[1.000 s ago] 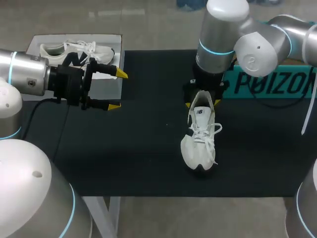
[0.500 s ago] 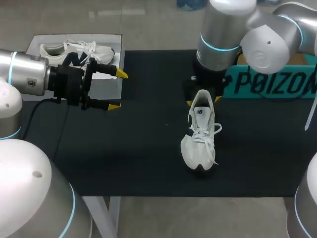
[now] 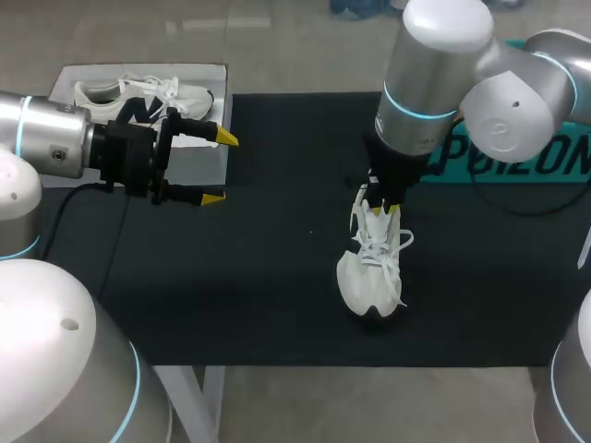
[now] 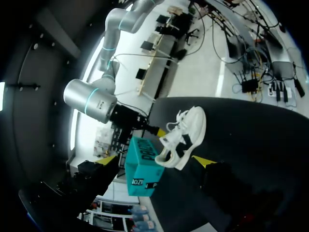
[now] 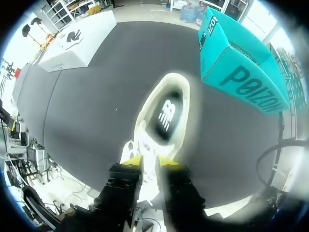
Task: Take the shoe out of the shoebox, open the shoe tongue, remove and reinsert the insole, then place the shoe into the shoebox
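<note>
My right pincer stands straight over the shoe. Its two yellow tips are drawn close together, with a thin white strip between them. I take this strip for the tongue, so I judge the pincer is clenched on it. Just ahead of the tips the mouth of the shoe is open and the dark insole lies inside. Under the pincer are the laces. The shoe rests on its sole on the black mat, outside any box. Further ahead and to one side stands a teal box. Far to the other side is a white box. I take the white one for the shoebox.

My left pincer hangs released, tips wide apart, just beside the white box and well apart from the shoe.

The danger I see: nothing holds the shoe down. If I pull the tongue up, the whole shoe may lift or roll on its side. A lace may also be caught in the grip, and then the tongue will not fold open. A thin pinch can also slip off.

One second ago the right pincer was behind the heel. It has since come forward over the opening to the tongue. The shoe and my left arm have not moved.
</note>
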{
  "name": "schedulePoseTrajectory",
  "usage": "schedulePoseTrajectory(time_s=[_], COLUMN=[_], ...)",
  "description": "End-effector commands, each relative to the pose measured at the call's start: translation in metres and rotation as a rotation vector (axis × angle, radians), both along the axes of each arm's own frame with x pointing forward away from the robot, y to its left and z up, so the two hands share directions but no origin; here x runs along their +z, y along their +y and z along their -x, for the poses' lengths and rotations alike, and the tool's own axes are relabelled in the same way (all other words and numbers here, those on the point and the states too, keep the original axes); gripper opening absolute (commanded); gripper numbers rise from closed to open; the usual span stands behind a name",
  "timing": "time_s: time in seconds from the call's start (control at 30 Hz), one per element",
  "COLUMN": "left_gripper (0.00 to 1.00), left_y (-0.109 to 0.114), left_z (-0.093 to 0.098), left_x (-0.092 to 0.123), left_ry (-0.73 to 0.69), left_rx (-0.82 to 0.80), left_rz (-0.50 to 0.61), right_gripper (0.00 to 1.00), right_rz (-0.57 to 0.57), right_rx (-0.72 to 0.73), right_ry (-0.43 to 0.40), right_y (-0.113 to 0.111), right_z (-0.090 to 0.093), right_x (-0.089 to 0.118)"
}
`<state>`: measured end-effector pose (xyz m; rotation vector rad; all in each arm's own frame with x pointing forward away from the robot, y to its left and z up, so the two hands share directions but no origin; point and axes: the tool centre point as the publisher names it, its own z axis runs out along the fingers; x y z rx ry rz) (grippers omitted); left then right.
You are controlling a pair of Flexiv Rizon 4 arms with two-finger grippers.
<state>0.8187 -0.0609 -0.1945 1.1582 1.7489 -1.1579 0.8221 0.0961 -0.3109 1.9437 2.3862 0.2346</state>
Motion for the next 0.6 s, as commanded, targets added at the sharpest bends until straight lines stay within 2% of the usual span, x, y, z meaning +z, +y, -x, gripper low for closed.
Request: schedulePoseTrajectory(time_s=[0.03, 0.27, 0.6], left_gripper=[1.00, 1.00, 1.00], left_y=[0.000, 0.000, 0.000], left_z=[0.000, 0.000, 0.000], left_x=[0.000, 0.000, 0.000], left_ry=[0.000, 0.000, 0.000], left_rx=[0.000, 0.000, 0.000], left_rz=[-0.003, -0.003, -0.003], right_gripper=[0.00, 0.00, 0.00], right_rz=[-0.012, -0.035, -0.023], right_rx=[0.000, -0.001, 0.031], right_ry=[0.012, 0.023, -0.024], right_y=[0.002, -0.001, -0.003], right_z=[-0.009, -0.017, -0.010], right_x=[-0.017, -0.029, 0.002])
